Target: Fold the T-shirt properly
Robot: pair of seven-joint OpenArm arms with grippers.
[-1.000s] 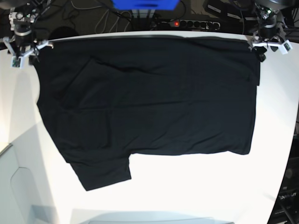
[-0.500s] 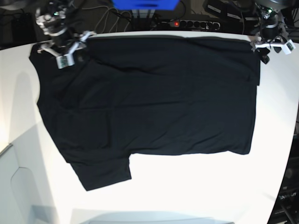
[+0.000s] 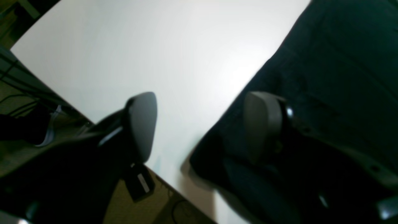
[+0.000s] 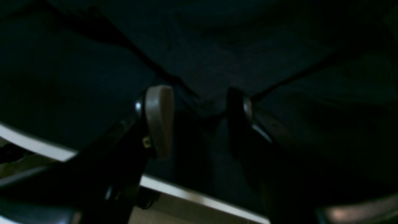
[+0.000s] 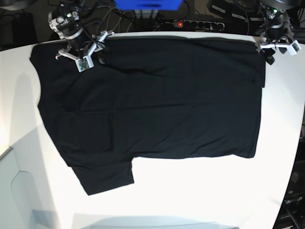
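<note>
Here, one T-shirt, plain black, lies spread flat over the far half of the white table, its top edge running along the table's far edge and one short sleeve reaching toward the near left corner. Judged from its matte drape and shallow wrinkles, the cloth is soft, light and limp; it will sag and bunch when lifted, so take hold by pinching a hem or corner at the edge, both far corners together, not the middle. No print is visible on the upward face. Two tools are counted. The right tool hovers over the cloth just inside the far left corner, fingers apart with nothing between them, only dark fabric below. The left tool sits at the far right corner, fingers spread wide, one over bare table, the other over the shirt's edge, holding nothing.
</note>
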